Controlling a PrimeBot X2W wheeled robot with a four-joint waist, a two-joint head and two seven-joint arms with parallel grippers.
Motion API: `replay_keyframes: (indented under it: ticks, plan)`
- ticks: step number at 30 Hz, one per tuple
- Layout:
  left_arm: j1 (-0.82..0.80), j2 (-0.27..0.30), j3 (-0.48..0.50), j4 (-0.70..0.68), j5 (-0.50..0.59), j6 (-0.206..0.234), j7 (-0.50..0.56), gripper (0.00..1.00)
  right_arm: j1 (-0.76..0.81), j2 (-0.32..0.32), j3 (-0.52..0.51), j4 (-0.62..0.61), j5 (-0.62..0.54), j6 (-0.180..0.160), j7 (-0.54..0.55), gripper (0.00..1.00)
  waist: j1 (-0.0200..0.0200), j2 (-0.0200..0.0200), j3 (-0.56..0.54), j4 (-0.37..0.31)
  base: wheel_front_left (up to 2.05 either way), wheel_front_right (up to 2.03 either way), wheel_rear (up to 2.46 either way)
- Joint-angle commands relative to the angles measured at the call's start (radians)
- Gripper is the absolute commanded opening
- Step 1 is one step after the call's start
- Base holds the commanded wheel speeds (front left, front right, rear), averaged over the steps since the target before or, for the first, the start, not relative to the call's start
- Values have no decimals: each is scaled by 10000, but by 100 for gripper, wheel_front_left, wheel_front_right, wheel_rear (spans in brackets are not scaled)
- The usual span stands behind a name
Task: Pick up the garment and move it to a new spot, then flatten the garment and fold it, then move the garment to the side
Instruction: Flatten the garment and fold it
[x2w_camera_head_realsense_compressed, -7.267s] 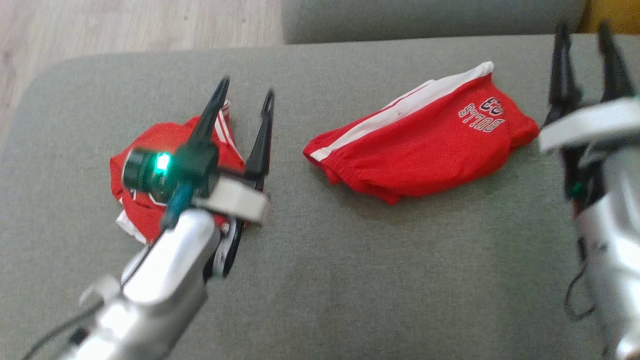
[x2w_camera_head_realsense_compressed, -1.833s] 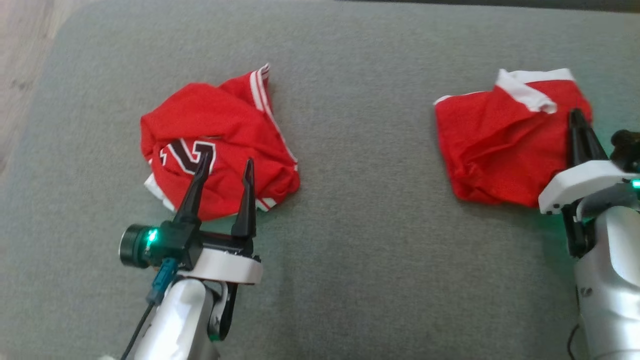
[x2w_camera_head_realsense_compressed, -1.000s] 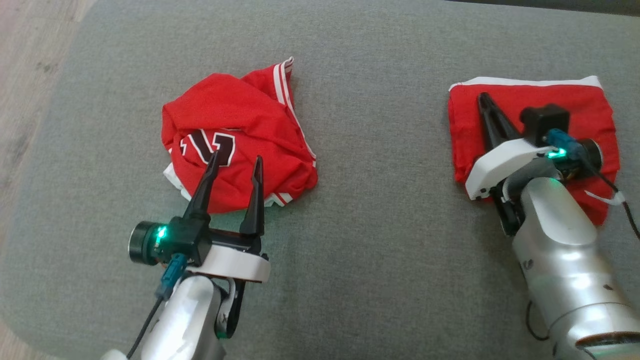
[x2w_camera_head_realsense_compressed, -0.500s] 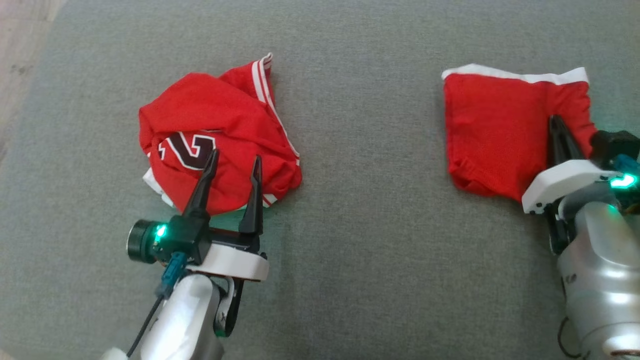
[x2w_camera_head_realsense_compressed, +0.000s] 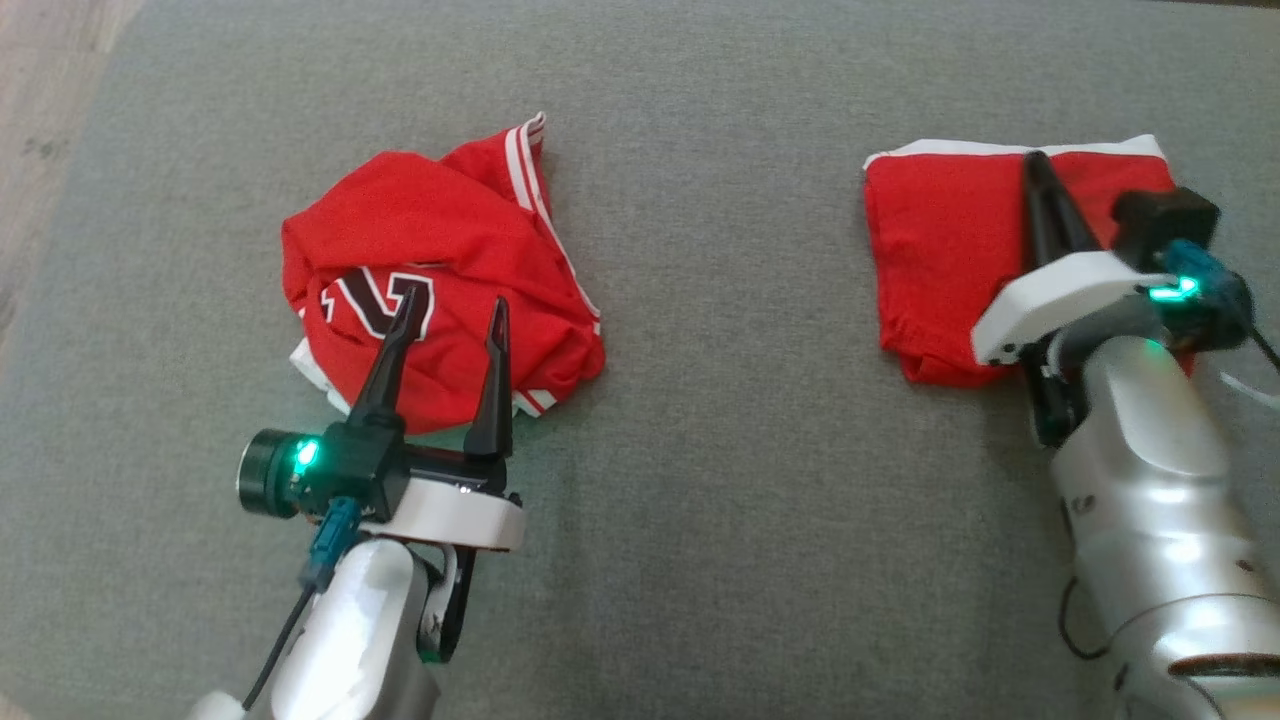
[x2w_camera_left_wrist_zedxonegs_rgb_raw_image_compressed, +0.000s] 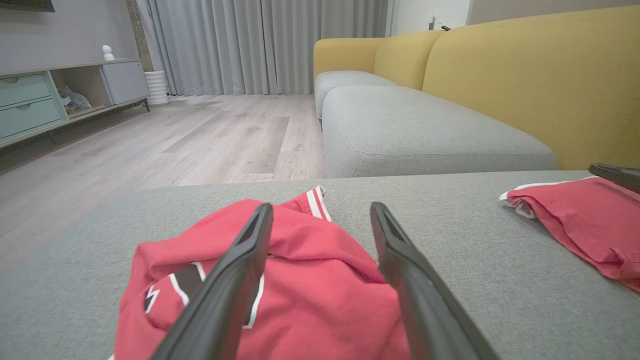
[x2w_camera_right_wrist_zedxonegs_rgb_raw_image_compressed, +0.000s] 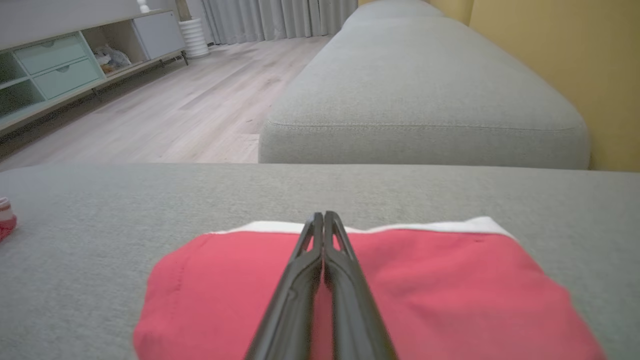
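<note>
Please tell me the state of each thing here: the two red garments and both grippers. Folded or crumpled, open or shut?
red jersey with a dark number: crumpled in a heap, not folded.
red shorts with a white band: folded flat into a rectangle on the grey cushion.
left gripper: open, fingers apart at the jersey, holding nothing.
right gripper: shut, fingers together over the shorts, nothing between them.
</note>
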Motion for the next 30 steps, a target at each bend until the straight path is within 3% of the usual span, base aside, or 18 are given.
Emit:
replay_keyframes:
  ticks: [1, 9, 16, 22, 30]
  plan:
    - [-211, 59, 321, -316, 19, -18, -65, 100, -179, 206, 393, -176, 124, -7, -105, 0, 0, 0, -9, 45, 0, 0, 0]
    - [-244, 59, 184, -362, -110, 30, -65, 100, -145, 171, 735, 1642, 312, -7, 303, 0, 0, 0, 20, 219, 0, 0, 0]
    - [-108, 59, 239, -321, -160, 69, -65, 100, -137, 193, 791, 1606, 436, -7, -52, 0, 0, 0, -355, 81, 0, 0, 0]
    - [177, 59, 283, -259, -243, 82, -65, 100, 573, 165, 744, -126, 890, -7, -103, 0, 0, 0, -1095, -233, 0, 0, 0]
    - [873, 59, 492, -419, -469, 105, -65, 100, 3097, 189, 292, -3256, 1187, -7, -107, 0, 0, 0, -1983, -799, 0, 0, 0]
